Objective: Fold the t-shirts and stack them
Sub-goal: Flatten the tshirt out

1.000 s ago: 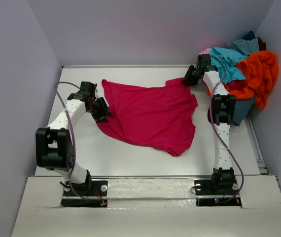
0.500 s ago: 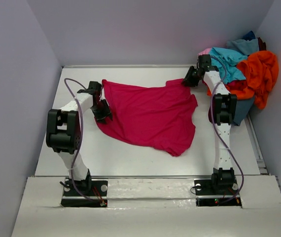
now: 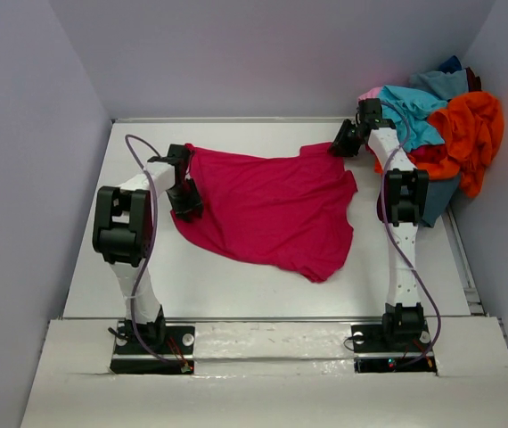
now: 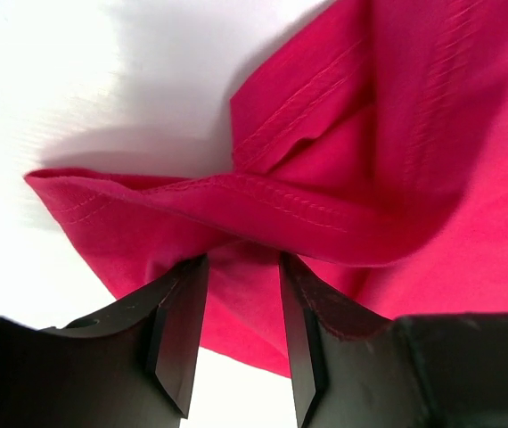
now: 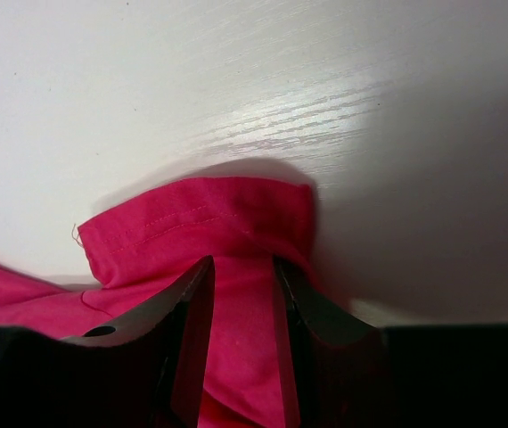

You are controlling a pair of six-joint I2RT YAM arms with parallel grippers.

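Observation:
A crimson-magenta t-shirt (image 3: 272,205) lies spread out, a bit crumpled, on the white table (image 3: 236,285). My left gripper (image 3: 185,198) is at its left edge. In the left wrist view the jaws (image 4: 241,267) stand open at a raised fold of the hem (image 4: 263,201). At the shirt's far right corner is my right gripper (image 3: 337,145). The right wrist view shows its jaws (image 5: 241,267) open over bunched crimson cloth (image 5: 192,223). More t-shirts sit heaped at the back right: orange (image 3: 472,129), turquoise (image 3: 410,111), pink (image 3: 372,92), dark blue (image 3: 450,64).
Grey walls close in the table at the left, back and right. The heap of shirts rests on a bluish box (image 3: 439,201) at the right edge, just behind the right arm (image 3: 401,196). Bare tabletop lies in front of the crimson shirt.
The left arm's elbow has swung right and closer to its gripper, which has stayed at the shirt's left edge. The right arm and the shirt have hardly moved.

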